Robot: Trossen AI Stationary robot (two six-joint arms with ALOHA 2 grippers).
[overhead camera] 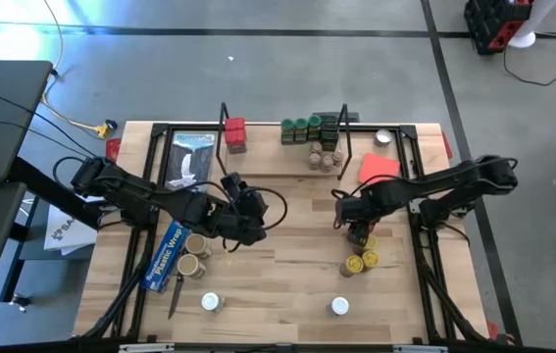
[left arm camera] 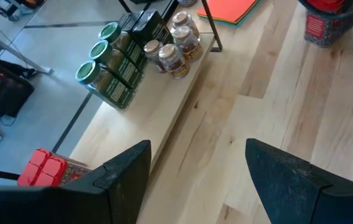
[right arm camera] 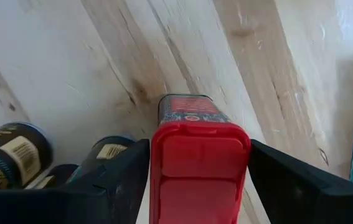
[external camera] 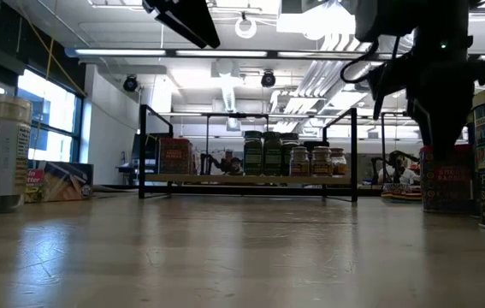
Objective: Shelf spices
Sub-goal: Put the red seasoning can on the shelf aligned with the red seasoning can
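Watching the red tin point(right arm camera: 199, 155) right now: standing upright on the tabletop point(overhead camera: 287, 275), long axis running vertical, red lid pointing straight up. Sitting on the right half of the tabletop point(overhead camera: 359, 235), well in front of the shelf point(overhead camera: 268, 157), just behind a cluster of yellow-lidded jars point(overhead camera: 361, 260).

Reaching in from the right edge, elbow bent, wrist tilting steeply down over that tin. Bracketing the lid with the right end effector point(right arm camera: 199, 149), one dark finger on each side, still part open, so not yet gripping it across its width. Showing the same from table height: tin point(external camera: 447, 180) resting on the wood, dark arm coming down onto it from above.

Stretching across from the left side, hovering over the middle of the tabletop with the left end effector point(overhead camera: 256, 211), well apart from the tin. Holding its fingers spread wide point(left arm camera: 198, 155), nothing between them, bare wood below. Aiming toward the shelf point(left arm camera: 145, 118), catching green-lidded jars point(left arm camera: 98, 56) lined up along it and red tins point(overhead camera: 235, 134) at its left end.

Lying near the left arm: long blue box point(overhead camera: 167, 253), slanting across the tabletop.
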